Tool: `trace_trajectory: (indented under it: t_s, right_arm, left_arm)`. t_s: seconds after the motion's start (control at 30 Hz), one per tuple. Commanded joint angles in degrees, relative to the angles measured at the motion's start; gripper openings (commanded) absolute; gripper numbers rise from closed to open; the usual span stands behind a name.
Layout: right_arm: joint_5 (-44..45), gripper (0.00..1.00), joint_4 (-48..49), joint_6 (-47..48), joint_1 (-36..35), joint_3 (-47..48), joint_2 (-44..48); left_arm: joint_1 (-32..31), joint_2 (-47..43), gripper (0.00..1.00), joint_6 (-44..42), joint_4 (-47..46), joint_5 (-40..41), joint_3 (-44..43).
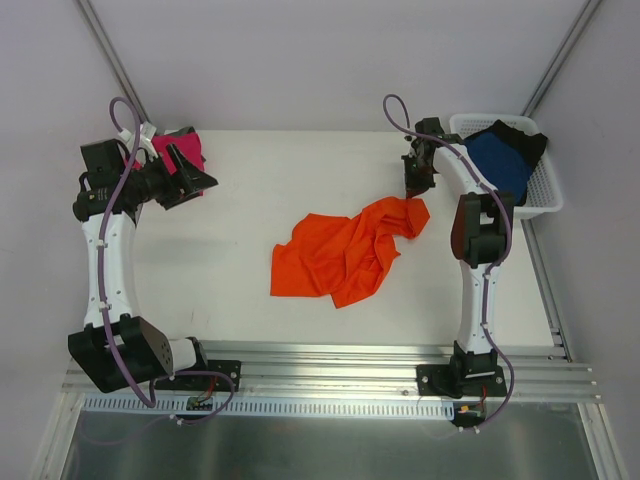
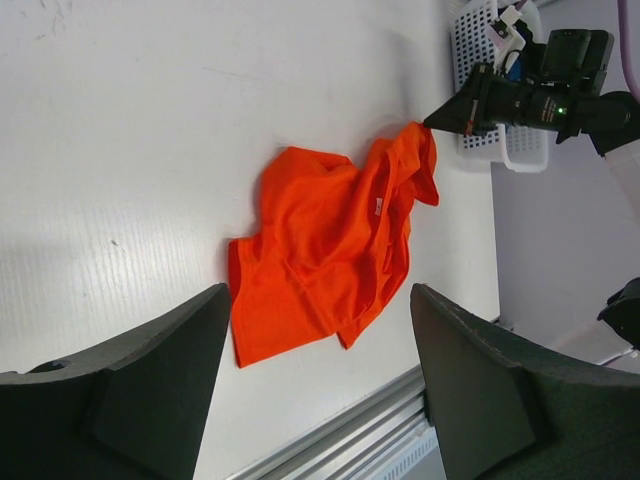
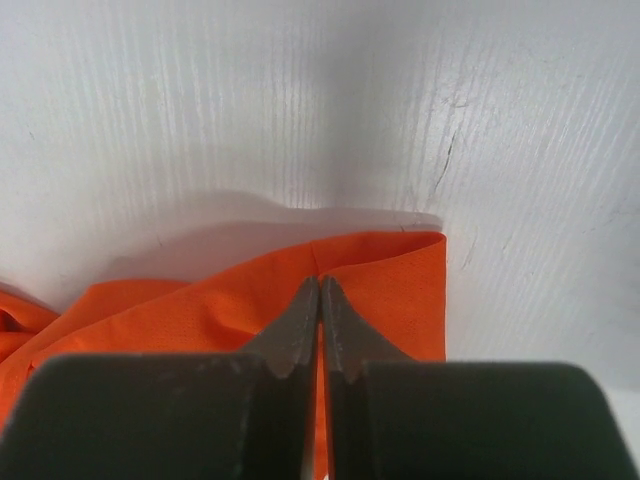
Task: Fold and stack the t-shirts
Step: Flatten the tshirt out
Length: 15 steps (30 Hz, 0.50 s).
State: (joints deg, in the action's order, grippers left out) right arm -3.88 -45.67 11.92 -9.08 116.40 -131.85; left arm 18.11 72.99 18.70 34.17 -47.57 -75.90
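Observation:
A crumpled bright orange t-shirt (image 1: 345, 250) (image 2: 330, 240) lies mid-table. My right gripper (image 1: 413, 192) (image 3: 320, 282) is shut on a pinch of cloth at its far right corner (image 3: 400, 290), down at the table surface. That gripper (image 2: 435, 122) also shows in the left wrist view, touching the shirt's tip. A magenta-pink t-shirt (image 1: 186, 150) sits at the far left. Beside it hovers my left gripper (image 1: 200, 180) (image 2: 320, 295), open and holding nothing. A dark blue t-shirt (image 1: 500, 160) and a black t-shirt (image 1: 527, 135) lie in the basket.
The white mesh basket (image 1: 547, 205) stands at the table's far right corner, just behind my right arm. A metal rail (image 1: 330, 355) runs along the near edge. White walls close in the back and sides.

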Motion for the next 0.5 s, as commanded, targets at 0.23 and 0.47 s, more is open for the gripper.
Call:
trace_trajectory:
  t_s: [0.23,0.47]
  right_arm:
    - [0.36,0.01,-0.56,-0.93,2.05,0.41,6.87]
    - [-0.43,0.01,-0.47,-1.73,2.58,-2.13,10.82]
  left_arm:
    - [-12.71,-0.13,0.7,-1.12,-0.25,-2.35,4.53]
    - [-22.83,5.49,0.73,-11.72,3.61,-0.95,6.11]
